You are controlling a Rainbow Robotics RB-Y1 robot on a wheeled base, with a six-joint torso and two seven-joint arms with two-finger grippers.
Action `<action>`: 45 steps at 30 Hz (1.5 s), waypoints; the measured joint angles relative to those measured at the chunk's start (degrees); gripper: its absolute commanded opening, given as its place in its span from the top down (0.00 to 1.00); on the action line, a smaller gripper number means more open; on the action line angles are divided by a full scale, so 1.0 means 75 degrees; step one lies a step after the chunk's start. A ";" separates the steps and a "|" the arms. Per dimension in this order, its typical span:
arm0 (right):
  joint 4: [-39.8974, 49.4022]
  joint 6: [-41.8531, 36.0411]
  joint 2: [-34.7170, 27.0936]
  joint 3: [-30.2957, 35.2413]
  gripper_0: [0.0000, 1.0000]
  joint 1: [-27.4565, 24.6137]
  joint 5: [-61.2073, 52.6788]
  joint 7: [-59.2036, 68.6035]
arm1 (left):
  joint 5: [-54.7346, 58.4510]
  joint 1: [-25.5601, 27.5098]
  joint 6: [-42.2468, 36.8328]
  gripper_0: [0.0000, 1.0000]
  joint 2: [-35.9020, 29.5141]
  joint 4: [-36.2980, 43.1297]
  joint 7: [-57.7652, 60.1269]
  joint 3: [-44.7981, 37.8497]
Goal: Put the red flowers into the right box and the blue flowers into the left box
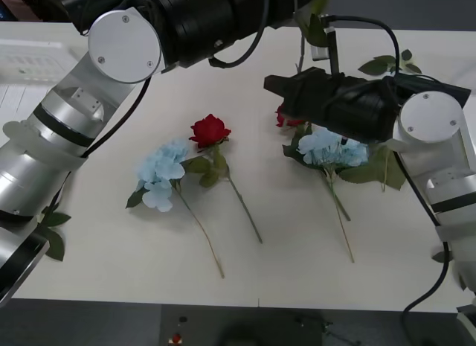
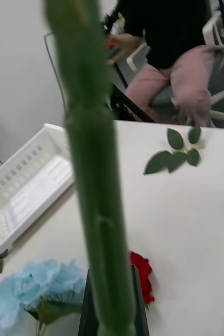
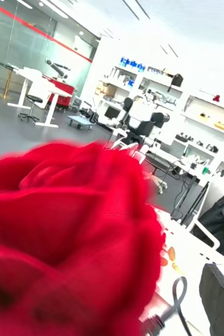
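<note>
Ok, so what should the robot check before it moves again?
1. Left box open on top and free to drop flowers in: ok.
2. Where the right box is: cannot tell.
3. Green stem firmly held by the right gripper, over the table's right side: ok.
4. Red rose bloom, close before the left wrist camera, safely held: cannot tell.
5. All flowers sorted: not ok. Two red roses and two blue flower clusters lie on the table.

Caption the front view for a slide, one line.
Two blue flowers and two red flowers lie on the white table between both arms.
</note>
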State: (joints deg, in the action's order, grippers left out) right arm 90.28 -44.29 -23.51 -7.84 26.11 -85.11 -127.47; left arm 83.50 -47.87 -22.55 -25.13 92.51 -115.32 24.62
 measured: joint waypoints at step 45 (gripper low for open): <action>-0.6982 0.0783 -0.5284 -0.2143 1.00 0.1321 0.4574 0.3996 | -0.1711 0.2249 -0.5263 0.00 -0.4278 0.2285 1.0737 0.1792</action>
State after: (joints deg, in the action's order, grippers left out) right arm 37.91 -38.41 -63.15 -23.91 36.02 -50.80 -97.50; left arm 70.67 -31.01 -62.01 -57.22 109.64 -34.80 38.06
